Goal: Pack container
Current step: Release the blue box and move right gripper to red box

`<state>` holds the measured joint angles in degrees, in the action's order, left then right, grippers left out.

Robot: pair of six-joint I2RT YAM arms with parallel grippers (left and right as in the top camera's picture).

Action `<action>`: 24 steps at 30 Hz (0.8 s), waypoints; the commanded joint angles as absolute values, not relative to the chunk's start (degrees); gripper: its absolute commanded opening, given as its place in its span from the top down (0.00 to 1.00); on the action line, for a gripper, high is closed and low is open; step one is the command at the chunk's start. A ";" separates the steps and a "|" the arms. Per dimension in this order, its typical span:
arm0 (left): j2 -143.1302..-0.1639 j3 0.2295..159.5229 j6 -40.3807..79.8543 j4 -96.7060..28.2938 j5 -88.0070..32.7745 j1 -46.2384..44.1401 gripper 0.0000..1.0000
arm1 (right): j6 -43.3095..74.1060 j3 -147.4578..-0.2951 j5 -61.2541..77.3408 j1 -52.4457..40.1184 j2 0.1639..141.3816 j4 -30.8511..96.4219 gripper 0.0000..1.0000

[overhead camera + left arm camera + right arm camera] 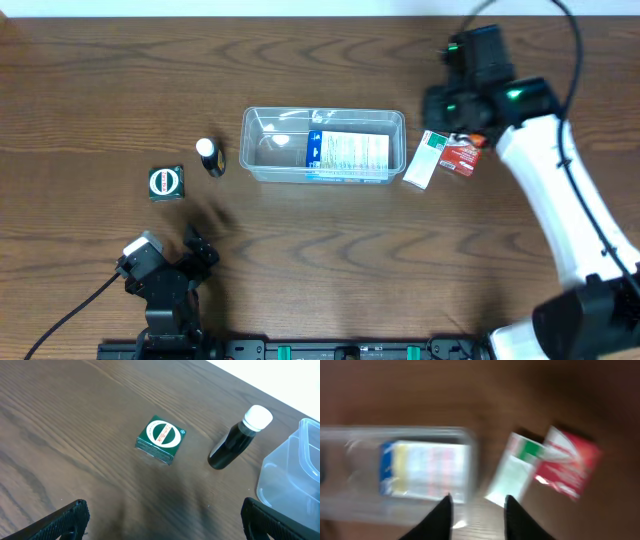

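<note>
The clear plastic container [322,112] stands mid-table with a white and blue box [347,154] lying inside. A white-green box [427,160] and a red box [461,157] lie just right of it. A small green box [166,182] and a black bottle with a white cap [209,157] are to its left. My right gripper [452,108] hovers over the two right-hand boxes. In the blurred right wrist view it [477,510] is open and empty between the container [395,431] and the white-green box [517,467]. My left gripper [165,522] is open and empty, short of the green box [160,440].
The left wrist view shows the bottle [235,442] standing beside the container's corner [295,475]. The red box [567,467] lies right of the white-green one. The left arm [165,285] sits at the table's front left edge.
</note>
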<state>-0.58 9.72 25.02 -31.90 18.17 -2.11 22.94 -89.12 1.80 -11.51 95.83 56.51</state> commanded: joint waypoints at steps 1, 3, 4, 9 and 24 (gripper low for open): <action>-0.23 8.69 24.03 -32.01 18.70 -2.39 0.02 | 27.90 -88.84 2.44 -7.22 99.22 58.24 0.45; -0.23 8.69 24.03 -32.01 18.70 -2.39 0.02 | 28.71 -88.84 3.40 -5.32 101.25 58.54 0.40; -0.23 8.69 24.03 -32.01 18.70 -2.39 0.02 | 28.71 -88.84 3.77 -4.64 102.35 58.48 0.36; -0.23 8.69 24.01 -32.01 18.70 -2.39 0.02 | 31.11 -88.84 3.90 -1.67 107.31 58.52 0.14; -0.23 8.69 24.03 -32.01 18.70 -2.39 0.02 | 40.71 -88.84 8.67 2.63 119.63 49.32 0.01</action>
<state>-0.58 9.72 25.02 -31.90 18.17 -2.11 38.85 -89.08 6.17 2.35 117.32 50.19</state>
